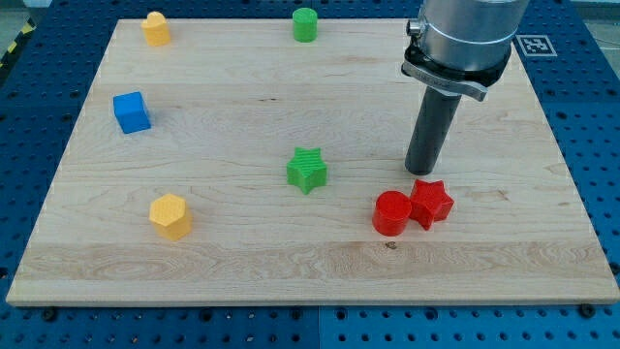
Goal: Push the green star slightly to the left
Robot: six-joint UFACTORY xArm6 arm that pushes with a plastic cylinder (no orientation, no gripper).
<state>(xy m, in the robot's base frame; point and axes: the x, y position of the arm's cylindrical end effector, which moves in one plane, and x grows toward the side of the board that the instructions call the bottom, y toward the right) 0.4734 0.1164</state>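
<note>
You will find no readable words or numbers here; the only sign is a black-and-white square marker (536, 45) just beyond the worktop's (291, 262) top-right corner.

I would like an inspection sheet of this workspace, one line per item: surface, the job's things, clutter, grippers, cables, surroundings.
Surface: wooden board, flat, lying on a blue perforated table.
Job's things: green star near the board's middle, standing apart from all other blocks.
Clutter: red cylinder touching red star; green cylinder at the view's top; blue cube at the view's left; two yellow blocks.
Grippers: none fitted; my tip stands to the view's right of the green star, just beyond the red star, not touching the green star.
Cables: nothing seen.
Surroundings: a black-and-white marker tag at the view's top right.
</note>
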